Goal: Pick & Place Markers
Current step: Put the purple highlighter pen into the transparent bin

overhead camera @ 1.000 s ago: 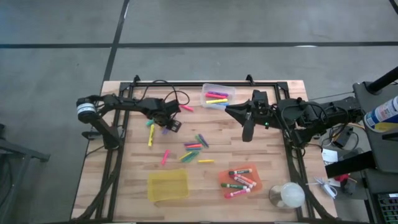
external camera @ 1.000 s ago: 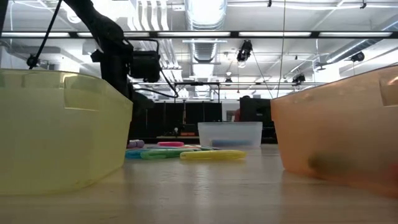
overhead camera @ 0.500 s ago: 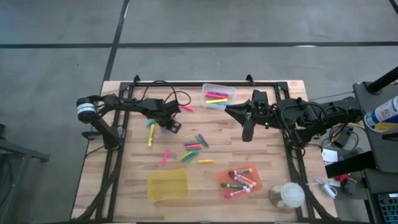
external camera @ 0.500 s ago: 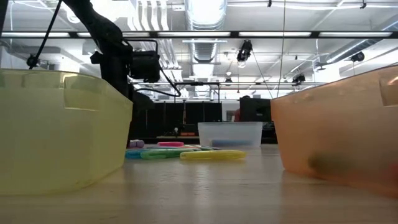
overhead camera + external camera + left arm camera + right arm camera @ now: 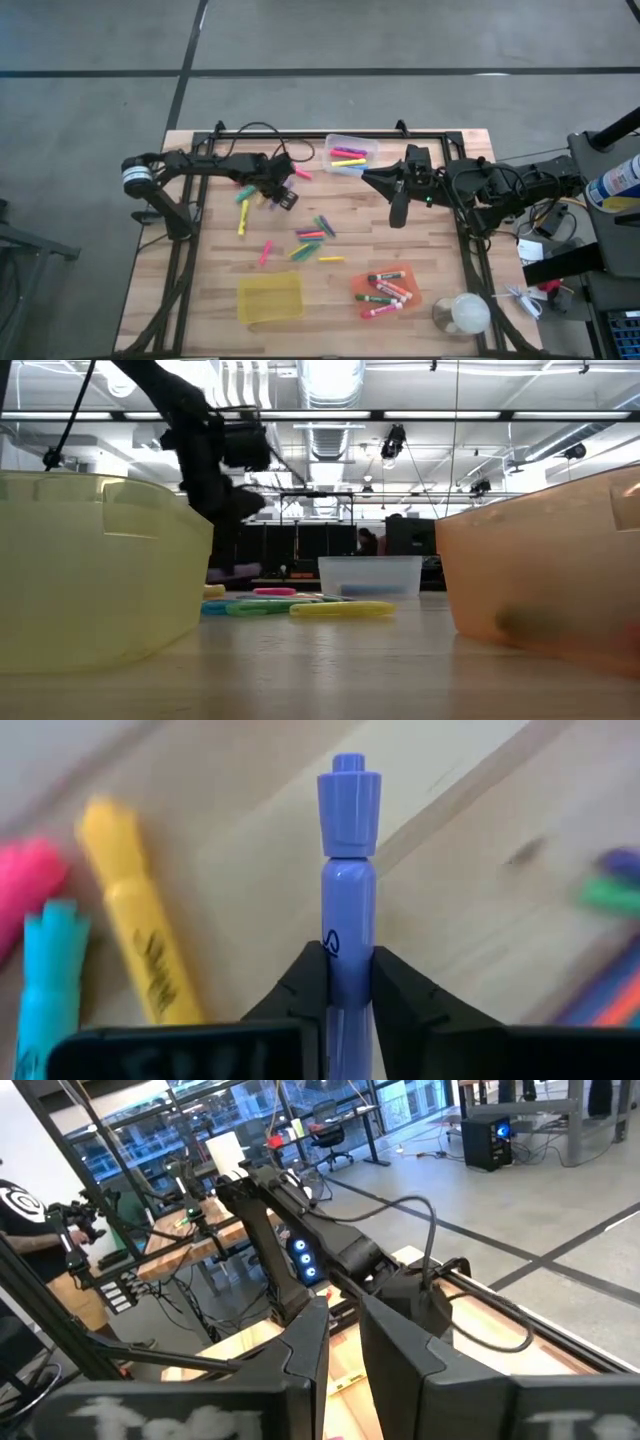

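Observation:
My left gripper point(image 5: 272, 193) point(image 5: 348, 955) hangs over the table's left middle, shut on a purple marker point(image 5: 350, 870). Below it lie a yellow marker point(image 5: 135, 950), a teal one point(image 5: 50, 970) and a pink one point(image 5: 30, 880). More loose markers point(image 5: 312, 238) lie flat in a cluster at mid-table. My right gripper point(image 5: 398, 208) point(image 5: 343, 1330) hangs high at the right, level, with a narrow gap and nothing between its fingers. My left gripper pinches the purple marker's barrel point(image 5: 348, 935), below the cap, between its two fingers. The fingers slant steeply down from above and lie across the marker. The cap end point(image 5: 350, 795) sticks out sideways from the fingers, roughly level above the table.
A clear bin point(image 5: 351, 153) with pink and yellow markers stands at the far middle. A yellow bin point(image 5: 270, 298) and an orange bin point(image 5: 387, 288) holding white-barrelled markers stand near the front edge. A round white thing point(image 5: 463, 314) sits at the front right corner.
My left gripper has shut on the purple marker, then risen and drifted a little toward the table's far edge, rolling somewhat. The marker has come up off the wood with it. The other markers lie as before.

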